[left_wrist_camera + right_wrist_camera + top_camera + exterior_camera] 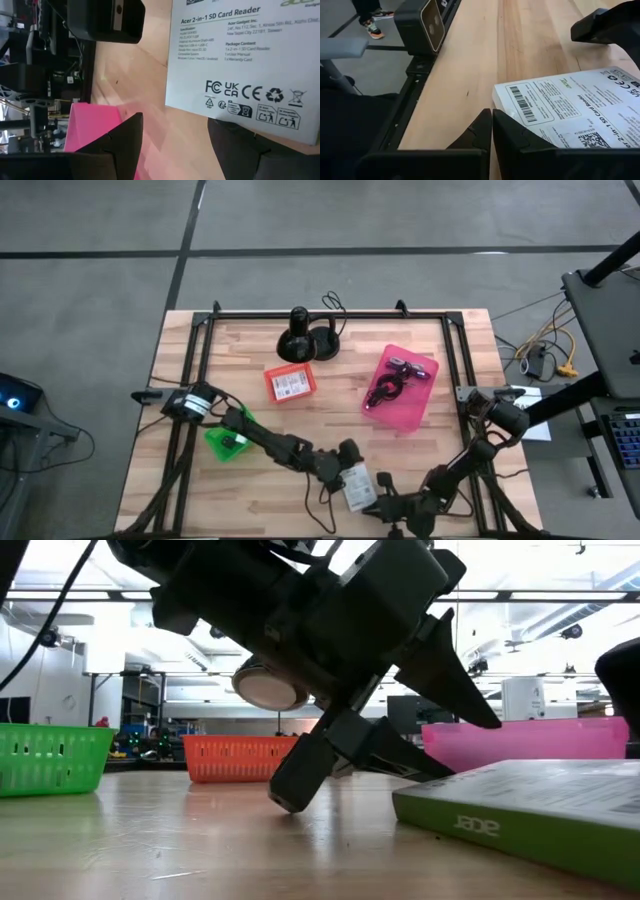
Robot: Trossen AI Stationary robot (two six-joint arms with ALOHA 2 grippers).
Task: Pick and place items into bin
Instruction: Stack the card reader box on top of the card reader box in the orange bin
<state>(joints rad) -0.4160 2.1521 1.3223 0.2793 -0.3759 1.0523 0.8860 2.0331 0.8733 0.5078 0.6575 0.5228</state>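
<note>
Hovering open-fingered just beside the Acer card reader box [357, 484], the left gripper [345, 465] holds nothing, while the right gripper [491, 131] rests closed nearby.

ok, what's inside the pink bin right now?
In the high view the pink bin holds a black coiled cable and a purple strap. Anything small beneath them is covered; the low view shows only the bin's outer wall.

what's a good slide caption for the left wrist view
Left pincer open over the wooden table, one finger under the white printed Acer SD card reader box, pink plastic bin beyond.
</note>
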